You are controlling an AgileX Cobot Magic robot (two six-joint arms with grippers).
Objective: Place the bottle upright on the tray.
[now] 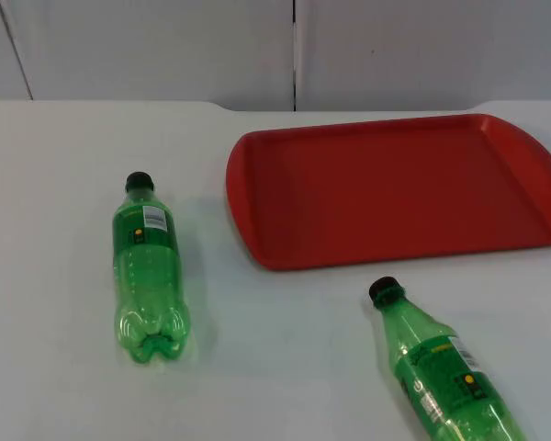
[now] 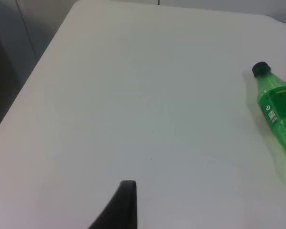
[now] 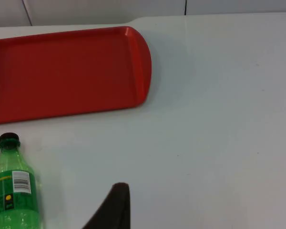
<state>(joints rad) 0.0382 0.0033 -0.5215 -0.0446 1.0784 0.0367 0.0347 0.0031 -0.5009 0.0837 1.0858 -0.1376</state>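
Top view: red tray (image 1: 395,188) flat on white table (image 1: 55,276); left bottle (image 1: 150,268) lying beside it, right bottle (image 1: 438,367) lying near its front edge. Left wrist view: left gripper (image 2: 119,210) over bare table, finger state unclear. Right wrist view: right gripper (image 3: 112,210) likewise, near right bottle.

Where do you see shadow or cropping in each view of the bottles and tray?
Top view: soft shadow under the left bottle; right bottle cut by the frame. Left wrist view: a bottle cropped at the edge. Right wrist view: faint shadow beside the tray.
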